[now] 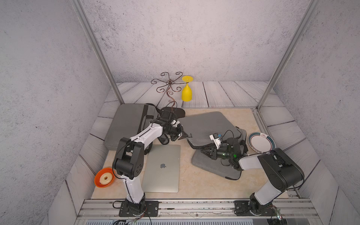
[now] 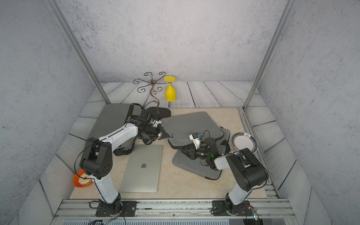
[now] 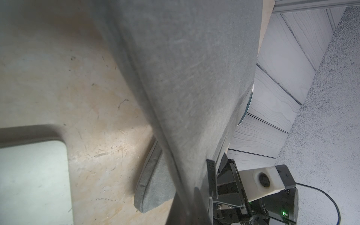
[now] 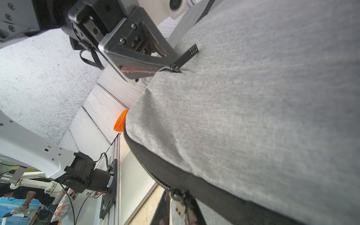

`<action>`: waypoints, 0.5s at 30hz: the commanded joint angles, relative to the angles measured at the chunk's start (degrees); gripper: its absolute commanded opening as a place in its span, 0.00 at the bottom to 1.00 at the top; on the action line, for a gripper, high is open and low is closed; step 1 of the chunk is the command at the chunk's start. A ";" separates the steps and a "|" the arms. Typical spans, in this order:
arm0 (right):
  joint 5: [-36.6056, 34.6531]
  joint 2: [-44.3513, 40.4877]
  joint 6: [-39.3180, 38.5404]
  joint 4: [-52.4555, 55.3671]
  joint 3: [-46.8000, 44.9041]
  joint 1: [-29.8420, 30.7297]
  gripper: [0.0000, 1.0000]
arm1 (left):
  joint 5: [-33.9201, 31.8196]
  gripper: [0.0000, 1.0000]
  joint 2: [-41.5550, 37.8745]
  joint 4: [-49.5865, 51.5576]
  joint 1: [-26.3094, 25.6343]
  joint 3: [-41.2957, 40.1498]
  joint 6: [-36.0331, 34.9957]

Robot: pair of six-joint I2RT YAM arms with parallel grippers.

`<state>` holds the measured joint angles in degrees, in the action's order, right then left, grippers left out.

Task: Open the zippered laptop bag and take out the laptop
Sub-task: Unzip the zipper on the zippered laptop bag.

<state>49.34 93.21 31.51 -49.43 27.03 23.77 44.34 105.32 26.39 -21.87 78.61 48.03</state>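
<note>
The table [image 1: 204, 187] carries the grey laptop bag [image 1: 206, 124], unzipped, with its upper flap raised off its lower half. The laptop [image 1: 162, 169] lies flat and shut on the table beside the bag, on the left arm's side and apart from it, so the removal looks done.

The plate [image 1: 261, 143] sits just beside the bag on the right arm's side. Dragging or swinging the bag that way would shove it toward the table's edge.

The left hand [image 1: 186, 136] is clamped on the bag's flap edge nearest the laptop, right at the zipper pull [image 4: 190, 52], which sticks out past its tips. The right hand [image 1: 204, 151] reaches in at the open zip edge under the flap. Its jaws stand close around a second slider, but I cannot tell whether they have gripped.

If the two hands pull in different directions, the seam or slider could be strained. If the left hand slips off the thin edge, the flap would drop, and a sideways tug could sweep the bag onto the laptop's near corner.
</note>
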 commanded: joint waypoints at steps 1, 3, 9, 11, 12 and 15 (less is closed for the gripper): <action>-0.40 -3.75 -1.54 2.36 -0.83 -0.16 0.14 | 1.09 0.00 0.66 -0.20 0.30 2.30 -1.37; -1.34 -5.34 -2.68 4.70 -1.21 -0.18 0.13 | 1.10 0.00 0.61 -0.03 0.33 2.40 -1.37; -2.21 -7.23 -4.74 8.56 -0.84 -0.21 0.09 | 1.19 0.00 0.68 -0.19 0.33 2.30 -1.40; -2.47 -7.22 -4.94 8.93 -0.81 -0.19 0.07 | 1.32 0.00 0.69 -0.24 0.33 2.21 -1.38; -2.73 -7.34 -5.04 9.24 -0.69 -0.13 0.05 | 1.22 0.00 0.60 -0.19 0.33 2.17 -1.36; -3.71 -8.07 -6.45 11.79 -0.28 -0.13 0.00 | 0.97 0.00 0.34 0.01 0.33 2.21 -1.58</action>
<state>46.65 87.77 27.31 -40.62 26.44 23.66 44.58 105.60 26.87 -21.87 79.13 47.79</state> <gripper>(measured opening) 0.053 0.080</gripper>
